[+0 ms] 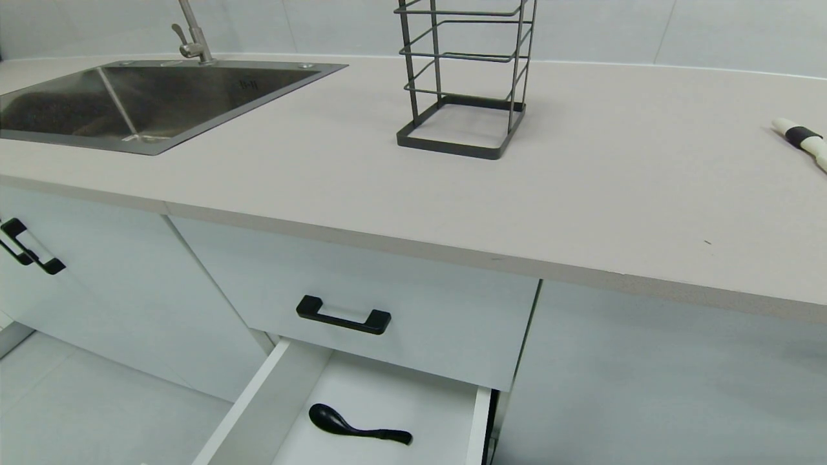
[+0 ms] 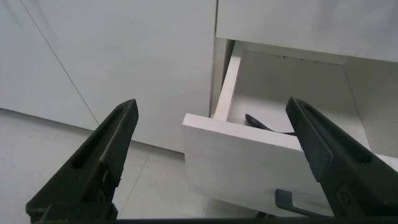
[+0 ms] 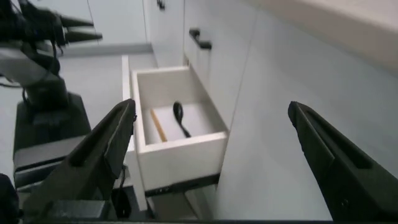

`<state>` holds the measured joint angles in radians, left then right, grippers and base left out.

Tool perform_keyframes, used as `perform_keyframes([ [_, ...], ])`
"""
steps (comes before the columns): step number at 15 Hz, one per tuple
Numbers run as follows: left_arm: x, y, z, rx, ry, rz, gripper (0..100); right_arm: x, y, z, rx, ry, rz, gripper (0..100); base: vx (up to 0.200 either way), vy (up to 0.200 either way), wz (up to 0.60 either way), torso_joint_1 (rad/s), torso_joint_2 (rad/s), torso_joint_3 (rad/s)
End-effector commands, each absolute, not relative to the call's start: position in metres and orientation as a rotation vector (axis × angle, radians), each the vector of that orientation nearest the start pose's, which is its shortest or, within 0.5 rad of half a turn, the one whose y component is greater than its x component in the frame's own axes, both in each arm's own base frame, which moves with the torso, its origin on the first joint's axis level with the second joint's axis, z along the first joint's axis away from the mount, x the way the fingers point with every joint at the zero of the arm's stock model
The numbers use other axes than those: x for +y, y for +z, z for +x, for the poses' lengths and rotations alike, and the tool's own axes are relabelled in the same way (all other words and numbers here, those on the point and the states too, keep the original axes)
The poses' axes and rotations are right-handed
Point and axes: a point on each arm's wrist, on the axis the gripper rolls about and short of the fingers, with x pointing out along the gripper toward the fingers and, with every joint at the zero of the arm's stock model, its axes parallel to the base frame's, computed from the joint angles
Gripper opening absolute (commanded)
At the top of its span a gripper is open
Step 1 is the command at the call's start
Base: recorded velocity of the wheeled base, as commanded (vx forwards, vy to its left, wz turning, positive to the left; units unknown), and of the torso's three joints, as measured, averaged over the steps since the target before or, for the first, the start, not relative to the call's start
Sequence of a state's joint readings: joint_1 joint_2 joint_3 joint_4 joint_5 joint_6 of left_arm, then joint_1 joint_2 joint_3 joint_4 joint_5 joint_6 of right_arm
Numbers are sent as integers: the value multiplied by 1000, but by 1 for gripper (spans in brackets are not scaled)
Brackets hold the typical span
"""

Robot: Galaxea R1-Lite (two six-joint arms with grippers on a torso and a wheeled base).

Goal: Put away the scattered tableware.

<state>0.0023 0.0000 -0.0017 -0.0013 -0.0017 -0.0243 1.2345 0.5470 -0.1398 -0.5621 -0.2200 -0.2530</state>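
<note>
A black spoon point(image 1: 355, 427) lies in the open bottom drawer point(image 1: 261, 403) under the counter. On the counter's far right rests a cream utensil handle with a black band point(image 1: 803, 138). My left gripper point(image 2: 211, 106) hangs open and holds nothing, low in front of the drawer's front panel point(image 2: 249, 162), with the spoon point(image 2: 264, 123) visible inside. My right gripper point(image 3: 211, 109) is open and holds nothing beside the cabinet, looking into the drawer point(image 3: 180, 146). There the spoon point(image 3: 180, 118) lies next to a pale wooden stick point(image 3: 160, 126).
A dark wire rack point(image 1: 462, 77) stands mid-counter and a steel sink point(image 1: 142, 103) with a faucet sits at the left. The shut drawer above has a black handle point(image 1: 344, 315). The left arm point(image 3: 43, 50) stands across the open drawer from the right gripper.
</note>
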Motion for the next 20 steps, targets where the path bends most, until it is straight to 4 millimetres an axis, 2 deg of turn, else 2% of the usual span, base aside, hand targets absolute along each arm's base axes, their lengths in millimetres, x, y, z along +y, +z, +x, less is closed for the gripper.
perform_keyframes([
  [1, 0, 76, -23, -3, 1, -26, 100, -14, 176, 0, -404, 954, 4, 100, 0, 0, 0, 0, 0, 0],
  [4, 0, 76, -23, -3, 1, -25, 100, -24, 171, -4, -425, 918, 17, 100, 0, 0, 0, 0, 0, 0],
  [8, 0, 76, -23, -3, 1, -23, 100, -34, 152, -12, -388, 842, -29, 100, 0, 0, 0, 0, 0, 0],
  [14, 0, 76, -23, -3, 1, -25, 100, -31, 152, -15, -375, 789, -64, 100, 0, 0, 0, 0, 0, 0],
  [17, 0, 76, -23, -3, 1, -28, 100, -28, 153, -17, -364, 707, -84, 100, -200, 0, 0, 2, 1, 2],
  [20, 0, 76, -23, -3, 1, -28, 100, -26, 152, -18, -368, 713, -96, 100, -200, 0, 0, 7, 5, 1],
])
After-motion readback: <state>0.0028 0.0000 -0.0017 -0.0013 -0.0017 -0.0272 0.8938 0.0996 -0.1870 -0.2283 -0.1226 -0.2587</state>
